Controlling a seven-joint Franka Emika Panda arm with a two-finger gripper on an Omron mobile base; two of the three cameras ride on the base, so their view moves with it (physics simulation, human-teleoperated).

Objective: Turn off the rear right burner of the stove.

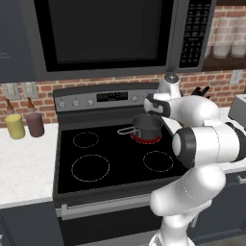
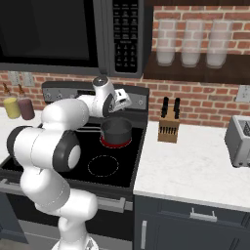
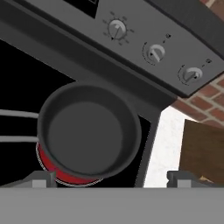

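Note:
The stove (image 1: 110, 158) is a black glass-top range with a steel control panel (image 1: 96, 99) along its back. Its rear right burner (image 1: 144, 140) glows red under a dark saucepan (image 1: 146, 126) whose handle points left. My gripper (image 1: 151, 107) hovers above the pan, just in front of the panel's right end, open and holding nothing. In the hand view the fingertips (image 3: 41, 179) stand wide apart, with the pan (image 3: 87, 129) and the red burner (image 3: 54, 169) below. Three round knobs (image 3: 156, 52) sit on the panel further on. From the right the gripper (image 2: 124, 100) is beside the panel.
A large black microwave (image 1: 105, 33) hangs low over the stove. Right of the stove, a knife block (image 2: 168, 128) and a toaster (image 2: 239, 141) stand on the white counter (image 2: 195, 166). Yellow (image 1: 14, 126) and maroon (image 1: 34, 124) canisters stand on the left counter.

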